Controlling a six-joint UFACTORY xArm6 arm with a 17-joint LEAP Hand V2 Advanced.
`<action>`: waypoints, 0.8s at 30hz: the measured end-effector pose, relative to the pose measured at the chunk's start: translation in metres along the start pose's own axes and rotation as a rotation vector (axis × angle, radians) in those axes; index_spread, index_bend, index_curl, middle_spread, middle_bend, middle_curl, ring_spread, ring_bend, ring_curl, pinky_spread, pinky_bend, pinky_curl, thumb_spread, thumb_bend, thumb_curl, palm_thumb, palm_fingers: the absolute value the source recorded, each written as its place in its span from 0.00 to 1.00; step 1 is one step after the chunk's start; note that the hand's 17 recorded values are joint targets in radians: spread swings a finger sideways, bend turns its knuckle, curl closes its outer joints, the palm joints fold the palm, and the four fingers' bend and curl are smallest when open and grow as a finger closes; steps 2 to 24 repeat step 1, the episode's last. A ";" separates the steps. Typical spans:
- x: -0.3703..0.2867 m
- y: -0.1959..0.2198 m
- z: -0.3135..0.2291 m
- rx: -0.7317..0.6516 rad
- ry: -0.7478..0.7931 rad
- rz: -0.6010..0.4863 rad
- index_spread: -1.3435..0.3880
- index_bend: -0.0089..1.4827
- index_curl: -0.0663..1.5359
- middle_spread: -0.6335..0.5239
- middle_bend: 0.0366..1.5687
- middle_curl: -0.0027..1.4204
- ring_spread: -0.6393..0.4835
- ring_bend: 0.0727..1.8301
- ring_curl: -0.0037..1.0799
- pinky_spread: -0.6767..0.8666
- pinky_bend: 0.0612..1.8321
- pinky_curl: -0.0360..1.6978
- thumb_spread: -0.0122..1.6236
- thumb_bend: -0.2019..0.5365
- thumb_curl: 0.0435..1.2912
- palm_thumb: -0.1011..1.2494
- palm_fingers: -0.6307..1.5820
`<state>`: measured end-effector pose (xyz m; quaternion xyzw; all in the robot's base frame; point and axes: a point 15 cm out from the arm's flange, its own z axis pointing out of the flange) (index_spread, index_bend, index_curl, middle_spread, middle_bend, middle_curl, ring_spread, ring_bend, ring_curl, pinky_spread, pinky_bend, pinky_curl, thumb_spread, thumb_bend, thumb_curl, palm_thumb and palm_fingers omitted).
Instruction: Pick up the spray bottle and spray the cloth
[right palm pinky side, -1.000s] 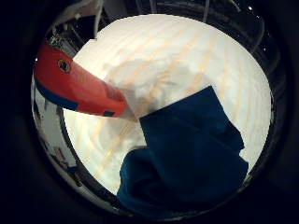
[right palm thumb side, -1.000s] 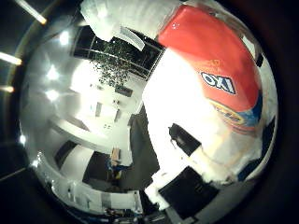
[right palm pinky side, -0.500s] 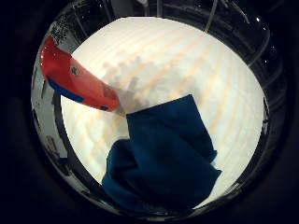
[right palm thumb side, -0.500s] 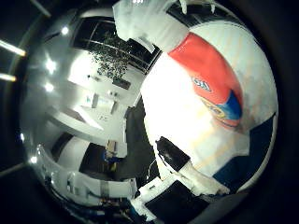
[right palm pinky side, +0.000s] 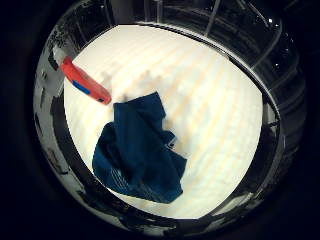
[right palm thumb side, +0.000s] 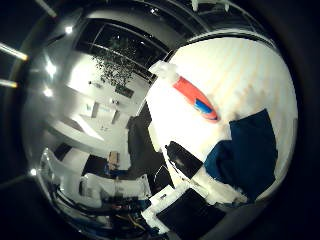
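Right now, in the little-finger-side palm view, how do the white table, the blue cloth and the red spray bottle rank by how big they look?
1. White table: fills most of the view.
2. Blue cloth: crumpled, covering a good part of the tabletop.
3. Red spray bottle: standing upright by the cloth, clearly the smallest.

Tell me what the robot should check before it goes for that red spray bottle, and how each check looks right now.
1. Spray bottle in view: ok, it stands upright on the round white table.
2. Bottle free of the hand: ok, nothing holds it.
3. Blue cloth on the table: ok, crumpled beside the bottle.
4. Bottle and cloth apart: cannot tell; the base sits right at the cloth's edge.
5. Nozzle direction: ok, the white spray head points away from the cloth.
6. Fingers ready to grasp: cannot tell.
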<state>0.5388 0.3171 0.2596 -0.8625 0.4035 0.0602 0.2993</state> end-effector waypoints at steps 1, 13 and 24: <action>0.004 0.005 -0.010 0.002 0.013 0.000 0.64 0.11 0.22 0.68 0.10 0.24 0.81 0.20 0.22 0.79 0.26 0.23 0.65 0.24 0.22 0.51 0.34; 0.004 0.005 -0.010 0.002 0.013 0.000 0.64 0.11 0.22 0.68 0.10 0.24 0.81 0.20 0.22 0.79 0.26 0.23 0.65 0.24 0.22 0.51 0.34; 0.004 0.005 -0.010 0.002 0.013 0.000 0.64 0.11 0.22 0.68 0.10 0.24 0.81 0.20 0.22 0.79 0.26 0.23 0.65 0.24 0.22 0.51 0.34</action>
